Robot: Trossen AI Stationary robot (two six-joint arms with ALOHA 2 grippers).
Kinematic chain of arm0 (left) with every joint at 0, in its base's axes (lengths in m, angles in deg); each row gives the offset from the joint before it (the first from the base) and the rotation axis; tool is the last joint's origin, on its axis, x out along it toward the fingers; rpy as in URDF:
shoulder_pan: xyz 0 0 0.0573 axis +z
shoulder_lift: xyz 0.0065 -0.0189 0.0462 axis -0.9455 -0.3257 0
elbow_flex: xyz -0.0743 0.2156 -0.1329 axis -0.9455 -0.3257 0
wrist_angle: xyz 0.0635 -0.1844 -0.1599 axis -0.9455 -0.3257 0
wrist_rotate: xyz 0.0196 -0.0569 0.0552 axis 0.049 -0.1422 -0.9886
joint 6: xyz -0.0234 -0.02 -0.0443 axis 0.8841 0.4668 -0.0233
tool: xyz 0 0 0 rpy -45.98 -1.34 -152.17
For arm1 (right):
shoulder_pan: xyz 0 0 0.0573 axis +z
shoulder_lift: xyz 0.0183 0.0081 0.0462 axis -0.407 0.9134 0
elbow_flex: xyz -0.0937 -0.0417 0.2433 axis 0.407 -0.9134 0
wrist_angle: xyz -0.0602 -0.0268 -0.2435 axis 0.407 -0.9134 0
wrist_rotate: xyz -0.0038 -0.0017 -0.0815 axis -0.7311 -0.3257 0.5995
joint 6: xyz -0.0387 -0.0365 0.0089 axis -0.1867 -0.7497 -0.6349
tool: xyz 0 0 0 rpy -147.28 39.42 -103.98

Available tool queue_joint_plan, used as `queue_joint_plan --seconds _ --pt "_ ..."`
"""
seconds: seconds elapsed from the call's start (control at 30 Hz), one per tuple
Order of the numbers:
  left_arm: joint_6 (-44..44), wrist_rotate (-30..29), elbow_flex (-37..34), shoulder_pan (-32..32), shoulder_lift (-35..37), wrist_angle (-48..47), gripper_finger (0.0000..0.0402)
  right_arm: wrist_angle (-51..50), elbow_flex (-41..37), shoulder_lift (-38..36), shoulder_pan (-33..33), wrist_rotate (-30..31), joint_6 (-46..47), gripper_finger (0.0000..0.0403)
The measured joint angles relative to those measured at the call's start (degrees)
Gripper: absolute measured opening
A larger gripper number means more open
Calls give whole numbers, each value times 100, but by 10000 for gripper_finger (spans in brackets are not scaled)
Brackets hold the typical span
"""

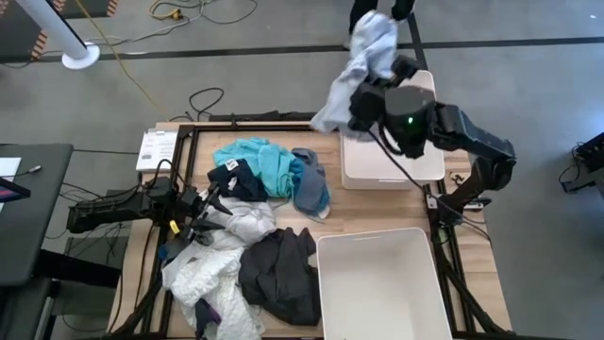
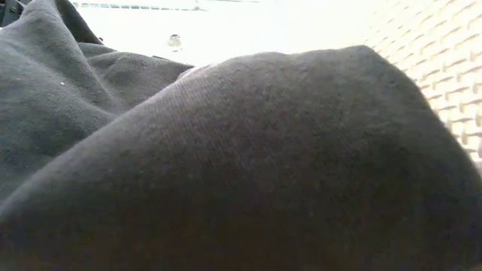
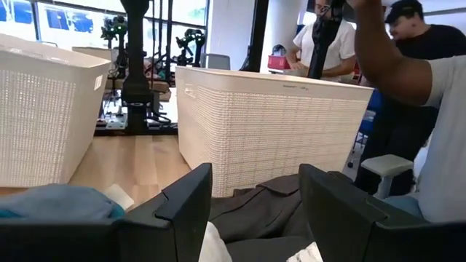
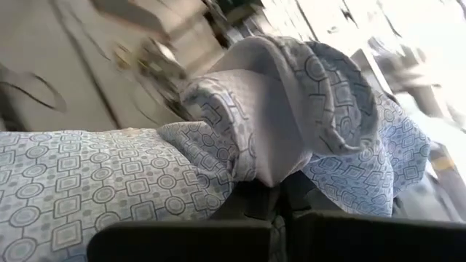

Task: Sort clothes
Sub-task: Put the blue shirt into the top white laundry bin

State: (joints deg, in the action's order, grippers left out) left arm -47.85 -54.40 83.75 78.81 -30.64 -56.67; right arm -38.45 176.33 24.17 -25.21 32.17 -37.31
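High view, from left to right: the left gripper (image 1: 203, 215) lies low at the left edge of the clothes (image 1: 247, 241), its fingers (image 3: 186, 204) spread apart with nothing between them. The heap of teal, white, grey-blue and dark garments covers the middle of the surface (image 1: 132, 247), just left of the near bin (image 1: 377, 283). The right gripper (image 1: 363, 90) hangs above the far bin (image 1: 392, 161), clamped tight on a pale patterned shirt (image 1: 363, 61).
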Motion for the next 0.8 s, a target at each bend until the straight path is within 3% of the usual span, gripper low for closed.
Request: queue_joint_plan --seconds 0.13,0.23,0.47,0.6,0.8 --pt "-2 -8 0 -1 -1 0 199 -383 17 0 -496 434 98 0" --pt "1 -17 0 0 -2 0 199 -1276 17 0 -928 289 1082 0" --pt "7 -20 0 -1 -2 0 199 -3967 -51 158 -2039 -1945 4335 0" --pt "7 -27 0 0 -2 -2 199 -4379 -523 241 -2427 -2894 4785 1" --pt "-83 -48 0 0 -2 -2 199 -3940 -1460 249 -2736 -4414 4683 2"
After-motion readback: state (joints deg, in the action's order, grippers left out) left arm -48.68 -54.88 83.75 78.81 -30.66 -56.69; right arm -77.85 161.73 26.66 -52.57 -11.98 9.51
